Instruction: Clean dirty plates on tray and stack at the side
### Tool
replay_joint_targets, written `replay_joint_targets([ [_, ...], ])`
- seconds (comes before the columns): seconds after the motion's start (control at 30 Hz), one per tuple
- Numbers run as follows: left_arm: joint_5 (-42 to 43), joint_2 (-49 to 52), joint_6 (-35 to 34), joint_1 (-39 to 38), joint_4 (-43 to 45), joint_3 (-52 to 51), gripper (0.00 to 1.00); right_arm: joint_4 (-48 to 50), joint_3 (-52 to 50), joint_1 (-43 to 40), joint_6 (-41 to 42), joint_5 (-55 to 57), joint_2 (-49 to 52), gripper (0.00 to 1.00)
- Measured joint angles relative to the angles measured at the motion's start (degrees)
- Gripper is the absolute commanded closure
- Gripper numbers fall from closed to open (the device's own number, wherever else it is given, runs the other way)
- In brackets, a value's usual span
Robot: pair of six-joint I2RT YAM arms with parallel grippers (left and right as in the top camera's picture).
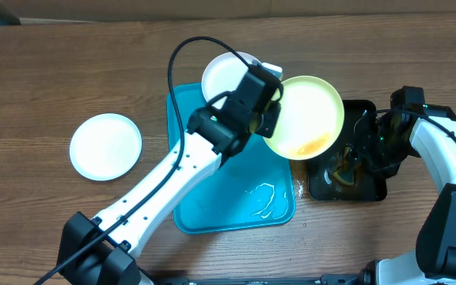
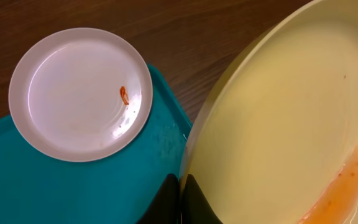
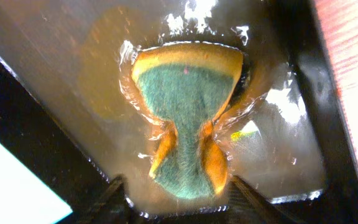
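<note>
Holding: left gripper [image 2: 181, 202] pinches yellow-green plate [image 2: 278, 118] rim.
Right gripper [image 3: 184, 152]: half open above sponge [image 3: 185, 87], in black tray [image 1: 366, 190].
Next: sponge to smear [image 2: 340, 186], scrub w/ pressure.

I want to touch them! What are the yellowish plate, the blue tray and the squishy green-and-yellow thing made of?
The pale yellow-green round plate looks like smooth plastic: thin rim, soft sheen. The turquoise rectangular tray seems hard plastic, glinting where wet. The yellow sponge with green scouring top looks like soft foam, pinched narrow midway.
</note>
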Motion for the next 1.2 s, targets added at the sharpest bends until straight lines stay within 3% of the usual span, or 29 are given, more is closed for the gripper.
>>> replay_joint_targets([
  [0.33,-2.9,3.0,-1.6,-2.6,5.5,0.0,0.96,-4.6,0.0,0.0,-0.4,-0.8,0.0,0.36],
  [0.6,-7.6,8.5,0.9,-5.9,15.5,0.0,0.96,-4.7,0.0,0.0,-0.4,-0.7,0.0,0.36],
  [0.87,-17.1,9.0,11.0,-9.6,22.0,0.0,0.96,-4.4,0.0,0.0,-0.5,-0.6,0.0,0.36],
  [1.2,-28.2,9.0,32.4,-12.8,31.4,0.0,0.96,-4.3,0.0,0.0,-0.5,-0.5,0.0,0.35],
])
